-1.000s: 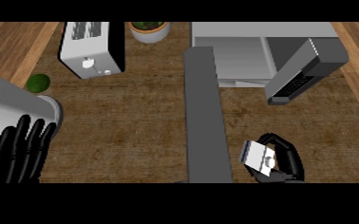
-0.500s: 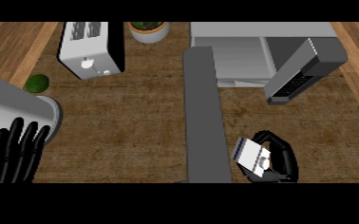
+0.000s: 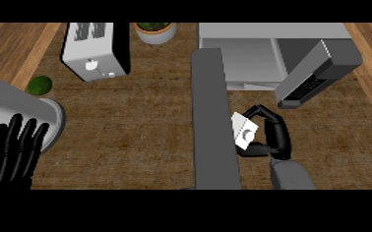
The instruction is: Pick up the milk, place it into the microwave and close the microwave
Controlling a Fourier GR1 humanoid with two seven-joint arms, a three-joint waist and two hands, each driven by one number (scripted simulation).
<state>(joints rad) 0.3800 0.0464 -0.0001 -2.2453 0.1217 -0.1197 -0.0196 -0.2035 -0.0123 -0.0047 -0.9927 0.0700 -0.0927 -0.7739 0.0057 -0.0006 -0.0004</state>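
Note:
My right hand [image 3: 274,133] is curled round the white milk carton [image 3: 245,130], holding it just right of the long grey bar [image 3: 213,118] that runs down the middle of the view. The microwave [image 3: 251,61] stands at the back right with its door [image 3: 317,72], the long grey bar, swung open on the left, showing the grey cavity. The carton sits a short way in front of that opening. My left hand [image 3: 20,150] rests open at the lower left edge, fingers straight and pointing up.
A silver toaster [image 3: 94,51] stands at the back left, with a potted plant [image 3: 155,30] beside it. A green avocado-like fruit [image 3: 40,84] lies near the left edge, above my left hand. Brown counter stretches between the toaster and the bar.
My right hand has carried the milk carton up the view, toward the open microwave. The left hand has barely shifted.

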